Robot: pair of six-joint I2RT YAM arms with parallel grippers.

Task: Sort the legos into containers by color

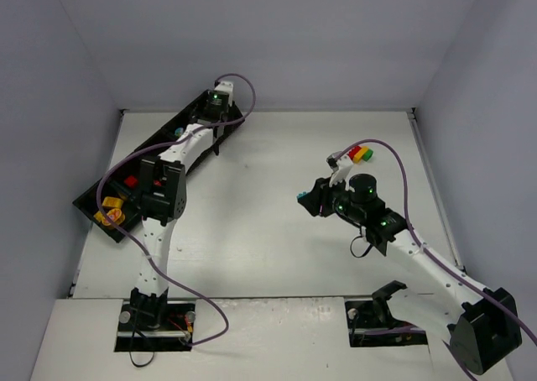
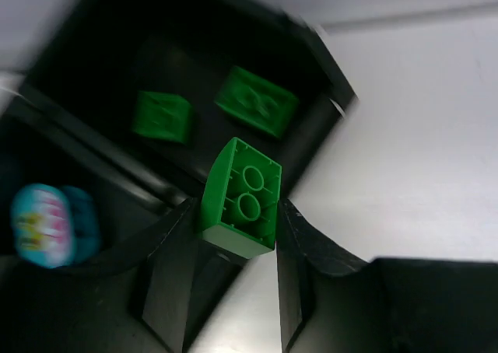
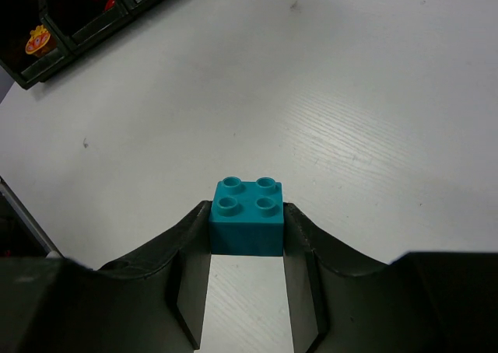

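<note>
Tray [image 1: 86, 205] runs diagonally up the left side of the table [image 3: 373, 96]. The nearest compartment holds yellow bricks [image 1: 109, 216]. The next one up holds at least 2 red pieces [image 1: 130, 180].

Right gripper [image 3: 247, 230]: jaws clamped on a teal brick [image 3: 247, 222], studs up, sitting square between the fingers. It's over the table right of centre, well apart from the tray. Can't tell if the brick touches the surface.

Just beyond it is a red-yellow-green stack [image 1: 361, 154], 3 bricks stuck in a row, lying on the table near the right wall.

Left gripper [image 2: 237, 217]: at the far end of the tray, jaws clamped on a green brick [image 2: 241, 193]. The brick is tilted and hangs at the rim of the end compartment. That compartment holds 2 greens apart from each other: left green piece [image 2: 162, 117] and right green piece [image 2: 257, 100]. The compartment next to it holds a pale blue piece [image 2: 47, 225], too blurred to make out its shape.
</note>
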